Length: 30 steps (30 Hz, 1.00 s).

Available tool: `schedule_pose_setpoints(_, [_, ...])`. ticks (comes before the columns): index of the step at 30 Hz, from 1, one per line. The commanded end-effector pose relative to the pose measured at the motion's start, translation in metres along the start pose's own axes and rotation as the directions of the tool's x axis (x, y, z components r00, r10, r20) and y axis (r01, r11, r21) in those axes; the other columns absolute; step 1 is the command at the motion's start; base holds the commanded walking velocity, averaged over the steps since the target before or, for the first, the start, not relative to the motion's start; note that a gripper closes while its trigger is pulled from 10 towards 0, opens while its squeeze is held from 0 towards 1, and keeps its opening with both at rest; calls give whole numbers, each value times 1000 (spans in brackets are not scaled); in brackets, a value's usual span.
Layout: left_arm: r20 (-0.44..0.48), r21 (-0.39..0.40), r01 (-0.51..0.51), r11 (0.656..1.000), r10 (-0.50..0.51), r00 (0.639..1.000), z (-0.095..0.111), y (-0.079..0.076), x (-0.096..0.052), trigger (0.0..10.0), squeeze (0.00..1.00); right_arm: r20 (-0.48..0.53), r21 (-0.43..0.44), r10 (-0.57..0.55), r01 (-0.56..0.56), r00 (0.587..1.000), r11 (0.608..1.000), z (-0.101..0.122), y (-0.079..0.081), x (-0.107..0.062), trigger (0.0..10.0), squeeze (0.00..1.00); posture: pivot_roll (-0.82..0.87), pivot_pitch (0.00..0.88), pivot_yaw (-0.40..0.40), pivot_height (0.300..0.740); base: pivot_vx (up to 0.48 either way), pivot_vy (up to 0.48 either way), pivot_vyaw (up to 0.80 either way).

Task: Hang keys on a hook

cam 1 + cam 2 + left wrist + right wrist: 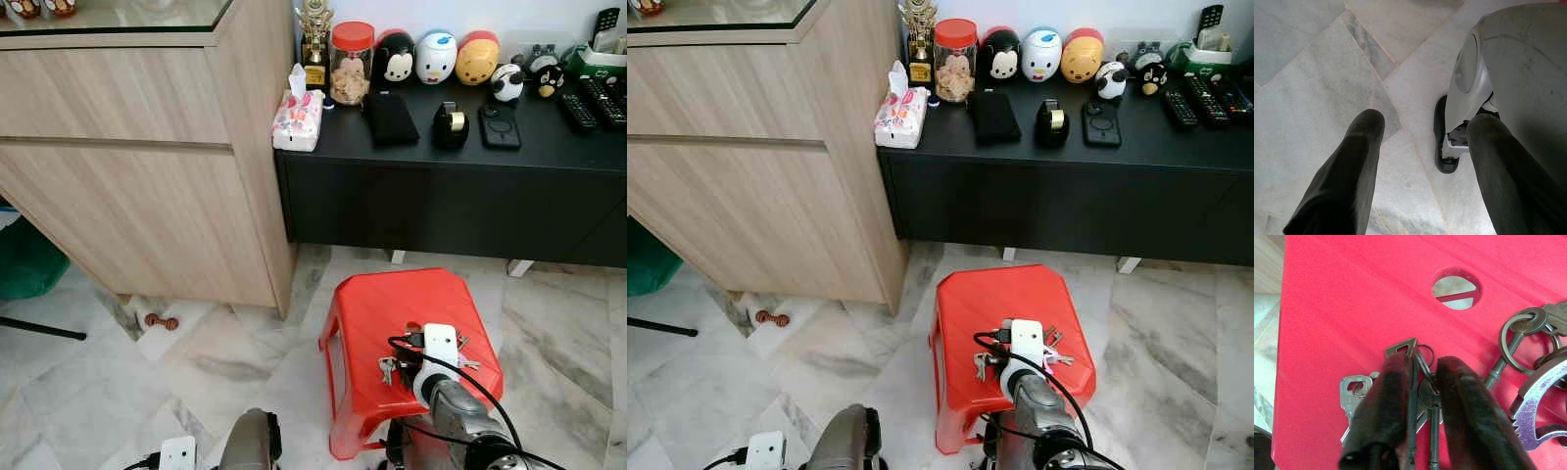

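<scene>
Left eye view: the right pincer (416, 360) reaches down onto a red plastic stool (377, 313) standing on pale marble floor (196, 362), before a black bench (441, 186). Left wrist view: the left pincer (1420, 166) hangs over the floor, its fingers spread wide. Right wrist view: the right pincer's black fingers (1386, 406) are closed narrowly around a bunch of metal keys on rings (1422, 389) lying on the stool top.

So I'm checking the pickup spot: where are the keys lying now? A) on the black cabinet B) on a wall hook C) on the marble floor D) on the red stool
D: the keys lie on the red stool, with the right end effector closing around them.
</scene>
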<state>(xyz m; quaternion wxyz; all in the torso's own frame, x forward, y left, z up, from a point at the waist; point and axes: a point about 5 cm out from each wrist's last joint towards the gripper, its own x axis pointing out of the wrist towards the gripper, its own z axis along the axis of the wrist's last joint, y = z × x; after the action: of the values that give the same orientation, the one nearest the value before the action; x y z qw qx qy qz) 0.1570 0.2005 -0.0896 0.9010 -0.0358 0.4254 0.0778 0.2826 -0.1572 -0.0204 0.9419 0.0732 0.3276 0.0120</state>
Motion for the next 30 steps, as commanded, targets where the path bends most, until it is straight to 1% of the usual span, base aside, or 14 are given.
schedule_pose_setpoints(1, [-103,11,136,991,-134,986,-28,-31,-7,10000,0,-17,11,4,-4,1000,1000,-5,1,-1,0,0,120,184,-10,610,0,0,0])
schedule_pose_setpoints(15, [-105,12,138,990,-136,985,-28,-32,-7,10000,0,-9,6,21,-21,1000,1000,-5,4,0,0,0,118,180,-11,610,0,0,0])
schedule_pose_setpoints(19, [-103,12,138,990,-136,985,-27,-32,-6,10000,0,29,-6,11,-10,1000,1000,1,4,0,0,0,119,175,-11,610,0,0,0])
schedule_pose_setpoints(20, [-102,12,137,991,-135,986,-26,-31,-6,10000,0,65,-13,4,-3,998,1000,7,4,0,0,0,119,171,-12,610,0,0,0])
schedule_pose_setpoints(21, [-100,12,136,991,-134,986,-25,-31,-6,10000,0,152,-34,-6,12,988,999,21,4,0,0,0,116,168,-12,610,0,0,0])
schedule_pose_setpoints(22, [-100,12,136,991,-134,986,-25,-31,-6,10000,0,152,-34,-6,12,988,999,21,4,0,0,0,116,168,-12,610,0,0,0])
schedule_pose_setpoints(24, [-96,12,134,991,-132,987,-23,-31,-5,10000,0,280,-15,-17,22,960,1000,37,4,-2,0,0,112,156,-13,610,0,0,0])
schedule_pose_setpoints(25, [-95,11,134,991,-133,987,-23,-32,-5,10000,0,318,-23,-16,25,948,999,42,4,-4,0,0,109,150,-13,610,0,0,0])
schedule_pose_setpoints(29, [-92,11,135,991,-134,987,-22,-32,-4,10000,0,386,-42,4,13,922,999,48,7,-8,0,0,105,141,-14,610,0,0,0])
schedule_pose_setpoints(30, [-91,11,136,991,-135,987,-21,-32,-4,10000,0,413,-56,17,7,910,998,50,9,-10,0,0,105,137,-14,610,0,0,0])
